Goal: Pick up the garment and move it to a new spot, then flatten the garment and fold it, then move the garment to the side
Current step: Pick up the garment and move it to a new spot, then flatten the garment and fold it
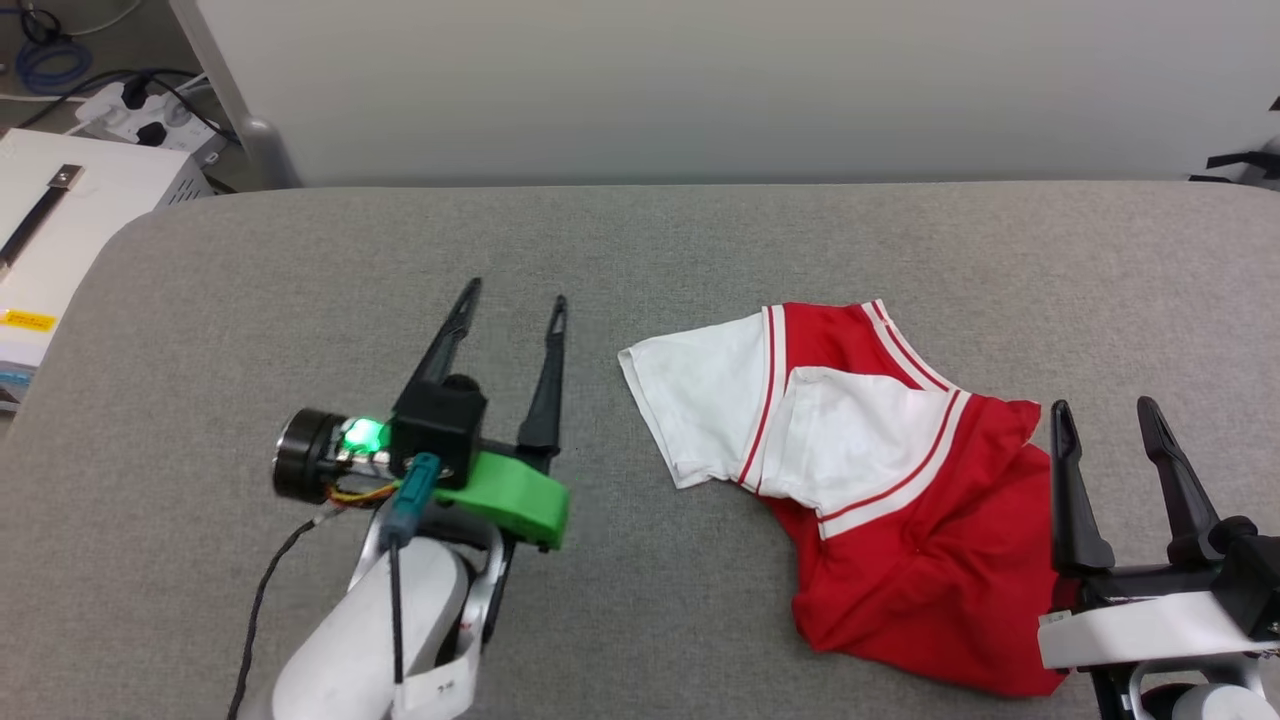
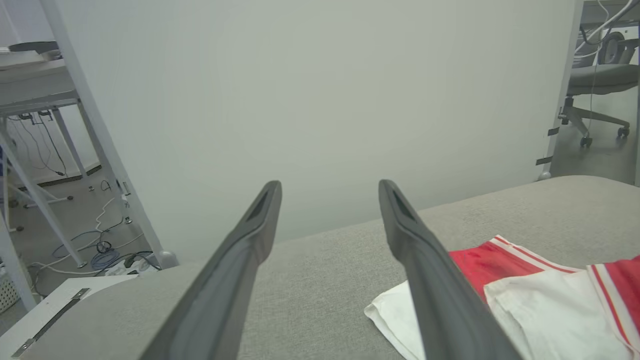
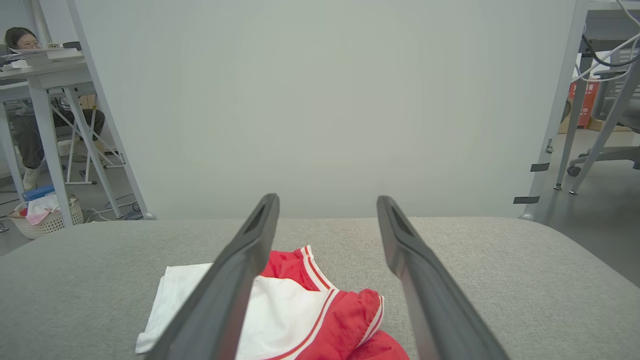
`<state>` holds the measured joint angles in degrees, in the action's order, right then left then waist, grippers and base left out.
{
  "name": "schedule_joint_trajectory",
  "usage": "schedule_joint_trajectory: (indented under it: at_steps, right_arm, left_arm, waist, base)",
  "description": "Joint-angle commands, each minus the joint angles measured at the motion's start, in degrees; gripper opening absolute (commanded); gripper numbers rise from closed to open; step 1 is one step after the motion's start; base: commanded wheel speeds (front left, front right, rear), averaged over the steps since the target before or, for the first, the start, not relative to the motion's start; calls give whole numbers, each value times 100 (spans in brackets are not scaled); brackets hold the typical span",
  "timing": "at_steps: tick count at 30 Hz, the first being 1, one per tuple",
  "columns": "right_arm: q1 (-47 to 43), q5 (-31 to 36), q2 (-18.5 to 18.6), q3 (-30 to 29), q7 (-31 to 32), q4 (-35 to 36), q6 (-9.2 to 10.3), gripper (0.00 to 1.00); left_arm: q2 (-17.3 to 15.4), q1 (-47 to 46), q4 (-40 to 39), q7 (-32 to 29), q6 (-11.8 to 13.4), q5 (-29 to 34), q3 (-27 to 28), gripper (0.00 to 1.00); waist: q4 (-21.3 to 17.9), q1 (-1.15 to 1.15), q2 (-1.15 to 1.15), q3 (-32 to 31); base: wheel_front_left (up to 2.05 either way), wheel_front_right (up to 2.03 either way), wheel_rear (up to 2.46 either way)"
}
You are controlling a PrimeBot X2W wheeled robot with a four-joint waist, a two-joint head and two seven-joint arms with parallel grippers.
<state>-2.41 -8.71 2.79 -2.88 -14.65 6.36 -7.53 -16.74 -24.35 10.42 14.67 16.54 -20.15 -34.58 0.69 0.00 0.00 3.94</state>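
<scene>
Black-fingered, the right gripper point(image 1: 1100, 405) is standing wide open and holding nothing at the near right, by the right edge of the garment point(image 1: 880, 500); whether it is touching the cloth I cannot tell. The left gripper point(image 1: 515, 290) is gaping too, empty, well apart to the left. The garment is lying right of centre on the grey table point(image 1: 300, 260), white sleeves doubled over a bunched red body. Judging from that, it is looking loosely folded and perhaps already sitting at the side, though the rumpled red part may be needing more flattening. No print is showing on it. Farther left, a yellow label point(image 1: 27, 320) on a white box point(image 1: 70, 230) is showing marks too small to read.
</scene>
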Motion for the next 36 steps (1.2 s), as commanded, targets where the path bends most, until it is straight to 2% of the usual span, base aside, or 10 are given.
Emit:
schedule_joint_trajectory:
  at_steps: [1,8,17,29,36]
  right_arm:
    - [-94,44,9,-1,-35,-21,4,100]
    - [-176,88,9,-12,-35,-16,4,100]
    - [-240,139,9,6,-35,-38,4,100]
    - [-413,142,9,6,-35,-185,4,100]
    - [-482,145,9,18,-35,-273,4,100]
  left_arm:
    - [-58,254,-93,32,64,82,195,100]
    - [-41,1386,-521,32,164,375,1339,100]
    - [359,2313,-846,32,-217,866,2230,100]
    - [902,2801,-890,32,-824,1357,2778,100]
    - [1077,2926,-799,32,-1050,1532,2988,100]
  waist:
    - [66,0,0,-67]
    - [153,0,0,-181]
    - [174,0,0,-229]
    - [196,0,0,-358]
    - [227,0,0,-413]
  base:
    - [0,0,0]
    - [0,0,0]
    - [0,0,0]
    - [0,0,0]
    - [0,0,0]
